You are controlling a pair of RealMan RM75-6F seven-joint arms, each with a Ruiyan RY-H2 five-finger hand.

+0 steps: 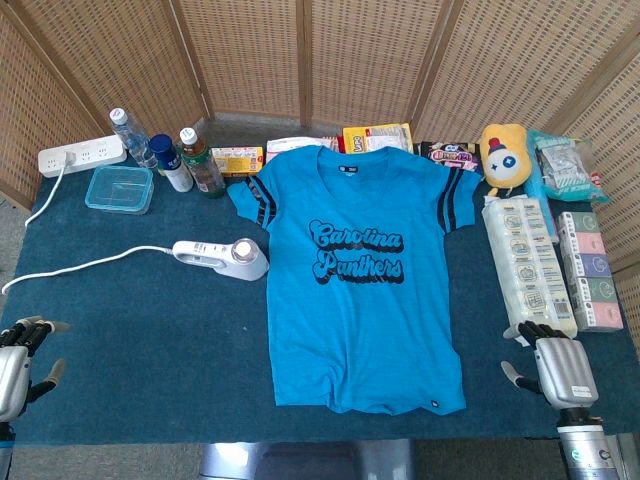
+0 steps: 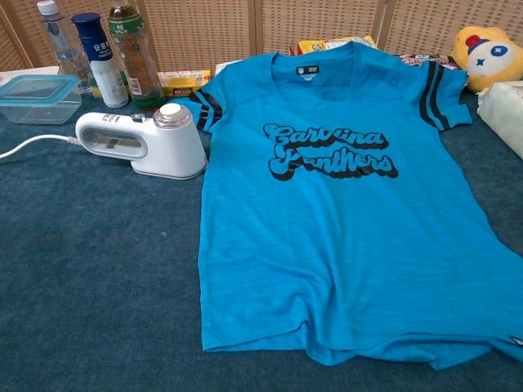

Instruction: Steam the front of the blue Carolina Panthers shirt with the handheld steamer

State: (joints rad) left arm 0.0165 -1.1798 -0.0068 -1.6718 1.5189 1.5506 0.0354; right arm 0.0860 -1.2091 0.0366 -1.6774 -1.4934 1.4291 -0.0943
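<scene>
The blue Carolina Panthers shirt [image 1: 357, 272] lies flat and face up in the middle of the dark blue table; the chest view shows the shirt [image 2: 343, 212] filling its right half. A white handheld steamer [image 1: 222, 257] lies on its side just left of the shirt, its cord trailing left; in the chest view the steamer [image 2: 143, 140] sits beside the left sleeve. My left hand [image 1: 20, 360] hovers at the near left edge, fingers apart, holding nothing. My right hand [image 1: 555, 365] hovers at the near right edge, likewise holding nothing. Neither hand touches shirt or steamer.
Bottles [image 1: 185, 160], a clear lidded box [image 1: 120, 189] and a power strip [image 1: 82, 154] stand at the back left. Snack packs [image 1: 377, 138] line the back edge. A yellow plush toy [image 1: 505, 157] and boxed packs [image 1: 530, 262] fill the right side.
</scene>
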